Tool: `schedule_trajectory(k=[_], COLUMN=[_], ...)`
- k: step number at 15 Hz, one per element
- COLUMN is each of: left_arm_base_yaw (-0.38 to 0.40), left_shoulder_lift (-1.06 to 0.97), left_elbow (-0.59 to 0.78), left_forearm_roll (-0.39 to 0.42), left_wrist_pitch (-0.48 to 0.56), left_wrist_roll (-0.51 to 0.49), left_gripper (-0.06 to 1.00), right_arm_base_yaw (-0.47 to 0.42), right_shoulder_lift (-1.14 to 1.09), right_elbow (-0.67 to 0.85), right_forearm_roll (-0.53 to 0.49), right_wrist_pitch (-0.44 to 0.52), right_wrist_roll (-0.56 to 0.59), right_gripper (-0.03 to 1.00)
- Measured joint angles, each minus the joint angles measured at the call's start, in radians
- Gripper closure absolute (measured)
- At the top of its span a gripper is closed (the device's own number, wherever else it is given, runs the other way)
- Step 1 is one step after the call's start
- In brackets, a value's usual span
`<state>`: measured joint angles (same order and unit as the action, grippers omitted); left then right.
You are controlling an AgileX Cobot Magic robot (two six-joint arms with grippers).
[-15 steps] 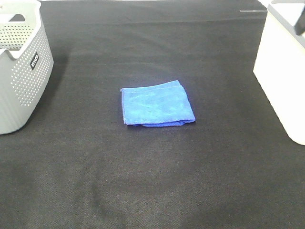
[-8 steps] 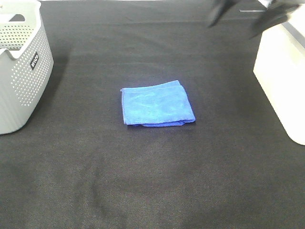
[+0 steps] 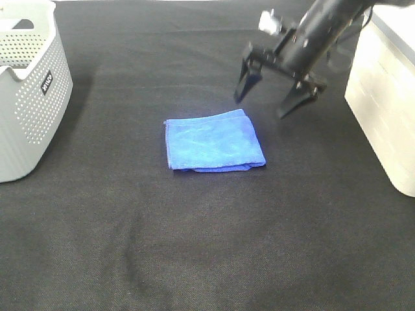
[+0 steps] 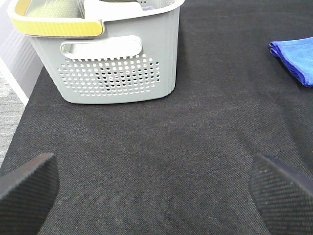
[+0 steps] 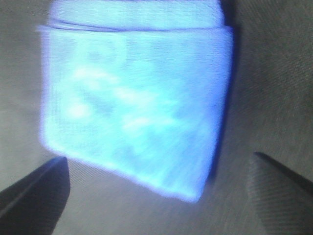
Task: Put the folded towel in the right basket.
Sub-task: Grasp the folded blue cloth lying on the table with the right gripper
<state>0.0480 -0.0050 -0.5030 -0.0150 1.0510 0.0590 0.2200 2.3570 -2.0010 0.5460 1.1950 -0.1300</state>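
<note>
The folded blue towel (image 3: 214, 140) lies flat on the black cloth in the middle of the table. It also shows in the right wrist view (image 5: 134, 98), blurred, and its edge in the left wrist view (image 4: 295, 58). My right gripper (image 3: 266, 102) is open and empty, well above the cloth behind the towel's far right corner. The right basket (image 3: 386, 97), white, stands at the right edge. My left gripper (image 4: 156, 188) is open and empty, out of the exterior high view, over bare cloth near the left basket.
A grey perforated basket (image 3: 29, 84) stands at the far left; in the left wrist view (image 4: 112, 54) it has a yellow rim and holds things inside. The black cloth (image 3: 207, 246) covers the table.
My right arm has come down from the far right corner into view, and its open gripper now hangs just behind the towel. The towel has not moved.
</note>
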Motion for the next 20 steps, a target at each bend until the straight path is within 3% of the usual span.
schedule_trajectory(k=[8,12,15,18,20], left_arm_base_yaw=[0.0,0.0,0.0,0.0,0.0], left_shoulder_lift=[0.0,0.0,0.0,0.0,0.0], left_elbow=[0.0,0.0,0.0,0.0,0.0], left_forearm_roll=[0.0,0.0,0.0,0.0,0.0], left_wrist_pitch=[0.0,0.0,0.0,0.0,0.0], left_wrist_roll=[0.0,0.0,0.0,0.0,0.0], left_gripper=[-0.05,-0.05,-0.05,-0.05,-0.05], right_arm_base_yaw=[0.0,0.0,0.013,0.082,0.121], right_shoulder_lift=[0.124,0.137,0.167,0.201,0.213], right_elbow=[-0.001,-0.012,-0.015,-0.021,-0.02], right_forearm_roll=[-0.018,-0.004,0.123,0.239,0.245], right_wrist_pitch=[-0.127,-0.125,-0.126,-0.133,-0.173], right_wrist_roll=[0.0,0.0,-0.034,-0.092,-0.106], right_gripper=[0.03,0.04,0.11,0.2,0.43])
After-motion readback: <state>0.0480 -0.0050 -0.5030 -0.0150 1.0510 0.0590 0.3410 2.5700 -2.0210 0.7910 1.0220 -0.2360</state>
